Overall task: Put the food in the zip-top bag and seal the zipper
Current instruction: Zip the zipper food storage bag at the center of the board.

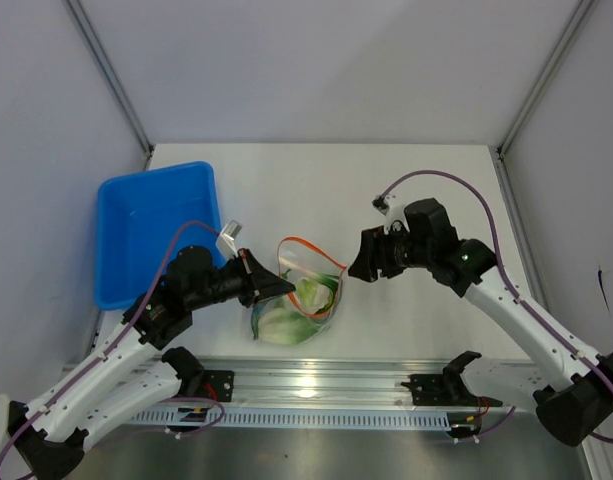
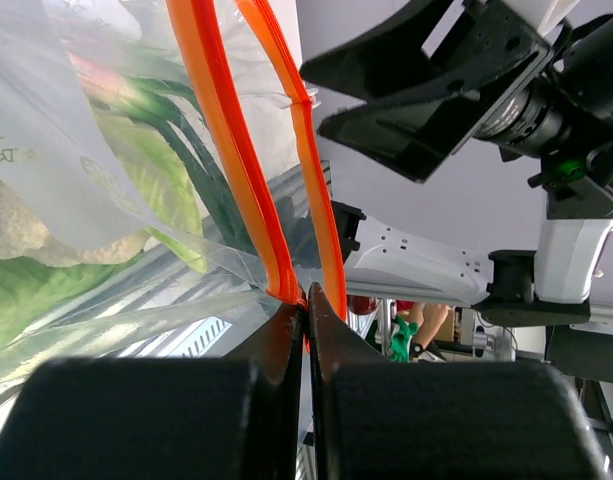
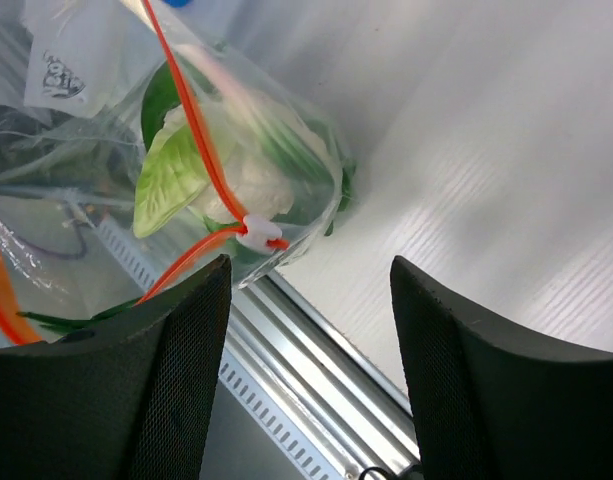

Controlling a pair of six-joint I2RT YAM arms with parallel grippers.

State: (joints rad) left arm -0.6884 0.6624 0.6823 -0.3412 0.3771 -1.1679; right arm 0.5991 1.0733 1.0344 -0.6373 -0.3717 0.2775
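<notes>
From above, the left end effector (image 1: 282, 285) is gripping the zip-top bag (image 1: 298, 318) at its tip, with the food (image 1: 286, 325) sitting inside, while the right end effector (image 1: 352, 268) is hovering just beyond the bag's mouth. In the left wrist view, the fingers are pinching together on the zipper (image 2: 236, 180). In the right wrist view, the fingers are standing wide apart around nothing, with the bag held up just ahead by the left end effector.

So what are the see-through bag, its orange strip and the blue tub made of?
The bag looks like thin, glossy clear plastic film: it crinkles and the vegetables show through. The orange strip seems stiffer plastic, holding a smooth curve. The blue tub is probably rigid moulded plastic, smooth-walled.
</notes>
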